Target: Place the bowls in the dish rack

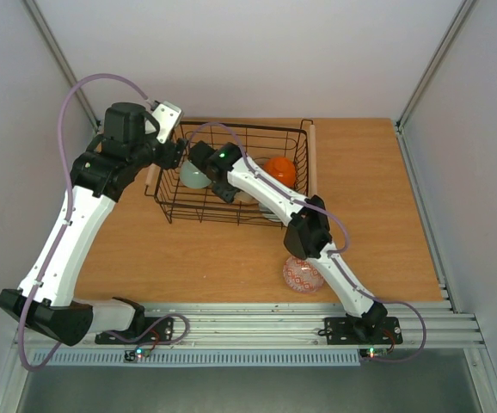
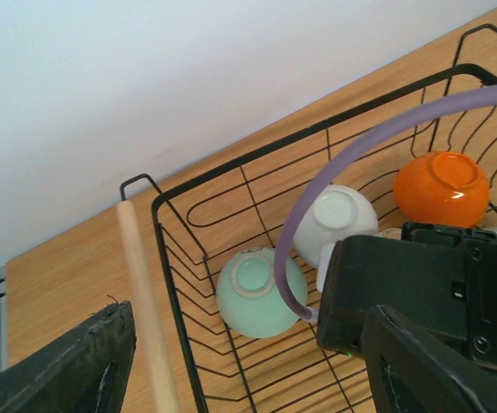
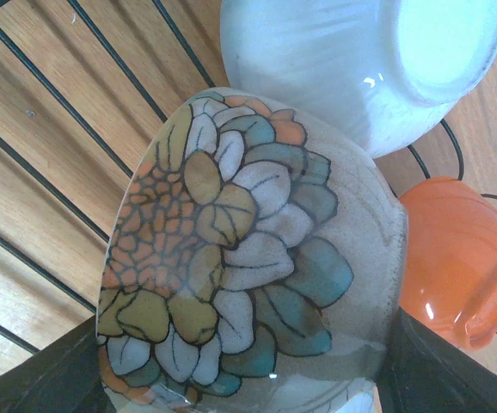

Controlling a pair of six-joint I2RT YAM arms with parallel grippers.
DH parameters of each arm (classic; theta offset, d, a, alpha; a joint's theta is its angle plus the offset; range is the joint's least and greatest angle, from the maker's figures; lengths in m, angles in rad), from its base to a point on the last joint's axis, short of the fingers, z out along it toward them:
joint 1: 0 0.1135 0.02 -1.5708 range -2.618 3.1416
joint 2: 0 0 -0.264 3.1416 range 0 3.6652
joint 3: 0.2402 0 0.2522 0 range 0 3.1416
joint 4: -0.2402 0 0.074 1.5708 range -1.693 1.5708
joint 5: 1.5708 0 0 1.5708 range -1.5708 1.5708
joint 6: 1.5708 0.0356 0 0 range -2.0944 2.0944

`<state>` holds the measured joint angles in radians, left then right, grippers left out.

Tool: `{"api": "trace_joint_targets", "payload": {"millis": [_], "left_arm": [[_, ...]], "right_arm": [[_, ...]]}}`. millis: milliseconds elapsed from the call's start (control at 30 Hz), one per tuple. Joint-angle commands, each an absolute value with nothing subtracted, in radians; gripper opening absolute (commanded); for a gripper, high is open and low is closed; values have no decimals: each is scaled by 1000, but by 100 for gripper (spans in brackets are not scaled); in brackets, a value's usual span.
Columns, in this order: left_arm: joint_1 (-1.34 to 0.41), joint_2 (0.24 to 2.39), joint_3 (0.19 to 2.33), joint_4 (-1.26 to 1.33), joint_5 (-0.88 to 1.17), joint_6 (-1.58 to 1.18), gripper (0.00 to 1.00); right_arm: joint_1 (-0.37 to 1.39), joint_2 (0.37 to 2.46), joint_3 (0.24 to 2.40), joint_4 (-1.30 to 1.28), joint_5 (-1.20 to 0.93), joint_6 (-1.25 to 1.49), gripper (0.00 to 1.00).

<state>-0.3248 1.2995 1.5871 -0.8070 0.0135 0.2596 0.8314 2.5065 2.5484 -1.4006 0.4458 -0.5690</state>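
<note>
Three bowls sit foot up inside the dish rack (image 1: 199, 212), as the left wrist view shows. A celadon bowl (image 2: 261, 294) is toward the left end, a white bowl (image 2: 336, 222) is just beside it on the right, and an orange bowl (image 2: 442, 188) is further right. The rack stands on the wooden table (image 1: 377, 215), toward the far side, with a light wooden handle (image 2: 142, 292) along its left end.

The right gripper (image 3: 248, 374) is down inside the rack and clenched on a fourth bowl, the flowered bowl (image 3: 240, 249), beige with orange, olive, teal and white petals. Its dark fingers (image 3: 46, 374) press the bowl from either side. The bowl is tipped on its side, outer wall toward the wrist camera, with the rack's wires and the table's boards behind it. The orange bowl lies just beside it. A pale bowl (image 3: 360, 60), foot up, lies just past it; I cannot tell whether that is the white or the celadon one, nor whether the flowered bowl touches the rack floor.

The left gripper (image 2: 247, 370) hangs over the rack's left end, released, its jaws spread wide and holding nothing. A purple cable (image 2: 386, 138) arcs across its view.

A fifth bowl, the red-and-white patterned bowl (image 1: 303, 275), lies on the table outside the rack, near and to the right, partly under the right forearm.
</note>
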Motion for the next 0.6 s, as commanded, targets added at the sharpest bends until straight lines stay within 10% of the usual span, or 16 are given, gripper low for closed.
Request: {"api": "trace_joint_targets", "payload": {"millis": [0,567], "left_arm": [[-320,1269,1607,-775,-62,278,72],[-320,1266,1598,-775,-57,282,72]], "right_arm": [[850,2570,2567,-1436,465,-536,6],[876,2629,2565,-1433,458,-504,82]]}}
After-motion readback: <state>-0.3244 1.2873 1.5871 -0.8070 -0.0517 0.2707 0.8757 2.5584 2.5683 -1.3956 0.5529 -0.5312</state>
